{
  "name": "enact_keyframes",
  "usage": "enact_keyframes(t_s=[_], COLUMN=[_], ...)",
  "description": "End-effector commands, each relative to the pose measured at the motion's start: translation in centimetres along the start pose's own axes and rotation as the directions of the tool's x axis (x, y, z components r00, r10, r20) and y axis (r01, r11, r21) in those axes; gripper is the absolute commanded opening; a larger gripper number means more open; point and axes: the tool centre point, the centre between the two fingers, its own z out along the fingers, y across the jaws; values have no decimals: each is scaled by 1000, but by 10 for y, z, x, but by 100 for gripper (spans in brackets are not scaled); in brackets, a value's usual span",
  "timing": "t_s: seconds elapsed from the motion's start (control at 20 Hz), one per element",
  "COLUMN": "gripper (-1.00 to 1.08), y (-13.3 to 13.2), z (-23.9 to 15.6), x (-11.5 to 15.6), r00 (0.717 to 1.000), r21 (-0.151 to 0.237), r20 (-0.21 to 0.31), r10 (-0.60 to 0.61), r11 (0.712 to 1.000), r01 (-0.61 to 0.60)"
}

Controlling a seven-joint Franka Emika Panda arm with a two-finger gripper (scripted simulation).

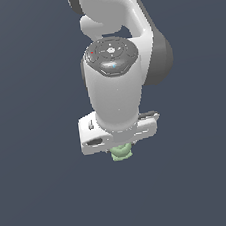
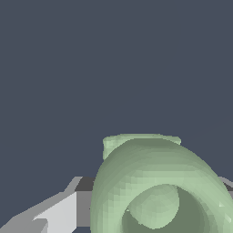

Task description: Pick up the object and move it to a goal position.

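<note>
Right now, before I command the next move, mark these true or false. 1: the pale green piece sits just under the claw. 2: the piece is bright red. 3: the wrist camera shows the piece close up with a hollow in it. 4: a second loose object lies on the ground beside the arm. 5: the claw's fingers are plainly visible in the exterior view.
1. True: the pale green piece pokes out right below the claw.
2. False: it is pale green.
3. True: it fills the near part of the wrist view, rounded, with a hollow centre.
4. False: only the arm and the green piece show against the dark ground.
5. False: the arm's body hides them, so open or shut cannot be told.
</note>
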Motion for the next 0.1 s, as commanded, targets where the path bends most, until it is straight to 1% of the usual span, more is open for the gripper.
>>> enact_keyframes(t_s=[0.0,0.05], gripper=[-100,-100], y=[0,0], z=[-1,-1], x=[1,1], r00=[1000,1000], r21=[0,0], r20=[0,0], r10=[0,0], r11=[1000,1000], r01=[0,0])
